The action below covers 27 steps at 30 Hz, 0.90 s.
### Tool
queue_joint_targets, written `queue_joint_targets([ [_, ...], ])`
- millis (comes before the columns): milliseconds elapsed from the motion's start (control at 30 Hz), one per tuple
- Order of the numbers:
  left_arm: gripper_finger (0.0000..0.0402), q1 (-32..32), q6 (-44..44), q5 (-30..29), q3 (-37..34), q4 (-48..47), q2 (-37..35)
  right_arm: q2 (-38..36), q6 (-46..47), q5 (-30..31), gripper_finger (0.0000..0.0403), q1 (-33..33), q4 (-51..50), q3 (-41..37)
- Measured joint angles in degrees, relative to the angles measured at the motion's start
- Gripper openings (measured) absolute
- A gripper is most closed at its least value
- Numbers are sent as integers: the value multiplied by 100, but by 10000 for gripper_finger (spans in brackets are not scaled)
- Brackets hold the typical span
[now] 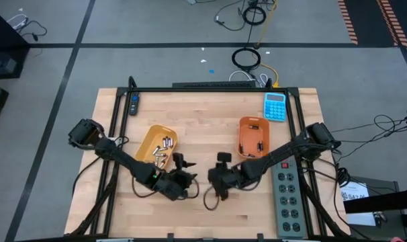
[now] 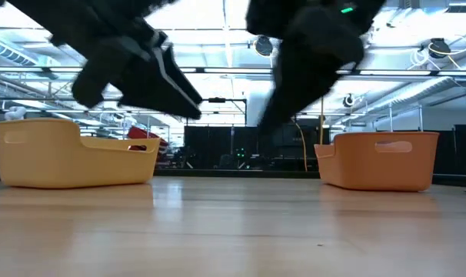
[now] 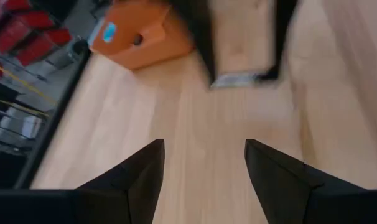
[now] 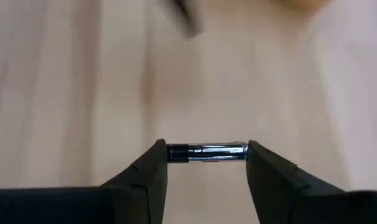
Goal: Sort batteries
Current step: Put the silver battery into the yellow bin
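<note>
Near the middle of the wooden table (image 1: 203, 114), the right gripper (image 4: 207, 163) grasps one battery (image 4: 207, 151) crosswise between its two fingertips, above bare wood. Just to its left, the left gripper (image 3: 204, 163) hangs with fingers spread and nothing between them. Two trays stand farther back: a yellow tray (image 1: 156, 144) on the left holding several batteries, too small to count surely, and an orange tray (image 1: 253, 136) on the right with a few, also hard to count.
</note>
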Motion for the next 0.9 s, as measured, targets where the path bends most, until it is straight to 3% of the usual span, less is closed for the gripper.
queue_joint_targets([
  [233, 233, -283, -563, -824, 0, -1022, -783, 7, -1230, -71, 158, -672, 1707, 11],
  [433, 233, -616, -1802, -1352, 0, -2713, -1809, 118, -1844, -791, 158, -1233, 3103, 11],
  [667, 233, -987, -2946, -1731, -2, -4173, -2395, 392, -1919, -1259, 158, -1752, 4541, 13],
  [900, 233, -1331, -3780, -2263, -2, -4789, -2757, 771, -1886, -1396, 160, -1945, 6291, 15],
])
